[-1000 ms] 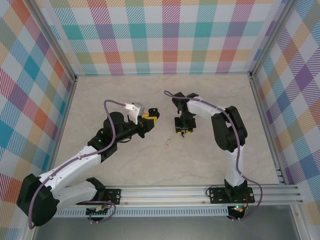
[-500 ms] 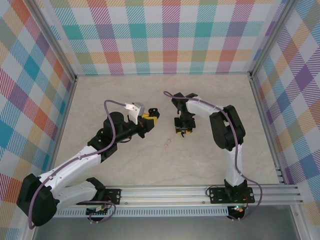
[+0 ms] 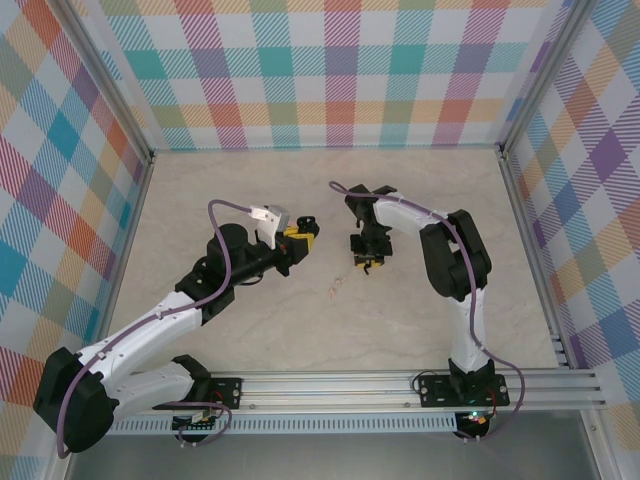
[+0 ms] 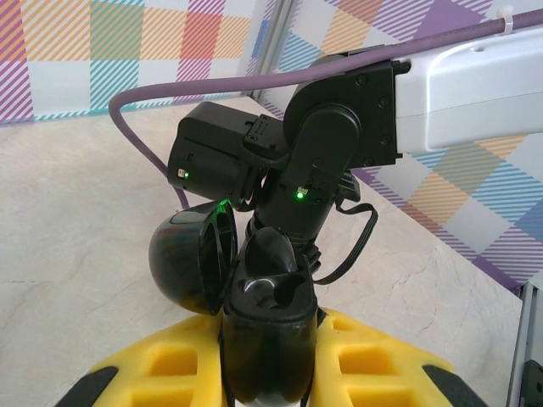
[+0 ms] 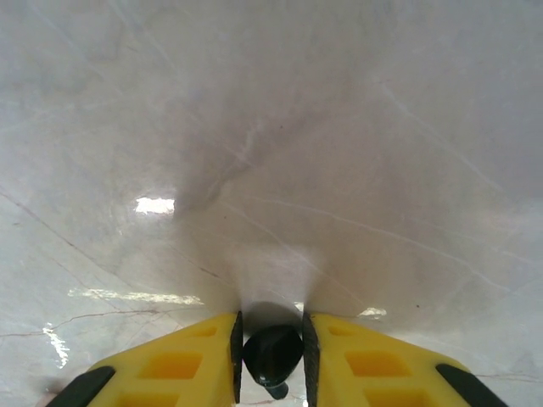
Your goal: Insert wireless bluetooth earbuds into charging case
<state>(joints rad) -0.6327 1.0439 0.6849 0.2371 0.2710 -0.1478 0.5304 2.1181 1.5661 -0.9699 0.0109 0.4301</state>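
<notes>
The left end effector (image 4: 270, 332) is clenched on the black case (image 4: 270, 292), its yellow fingers (image 4: 373, 360) pressing either side. The case's domed lid (image 4: 188, 259) hangs open to the left in the left wrist view, and something glossy sits in the well, though I cannot tell what. The right end effector (image 5: 271, 335) is closing on a small black earbud (image 5: 273, 356) just above the table (image 5: 339, 127). From above, the left (image 3: 301, 235) and right (image 3: 367, 262) end effectors are near each other at mid-table, not touching.

Black charging case (image 4: 267, 326), black earbud (image 5: 271, 354), yellow jaws, multicoloured plaid walls (image 3: 340, 70), cream marbled table (image 3: 250, 185).
</notes>
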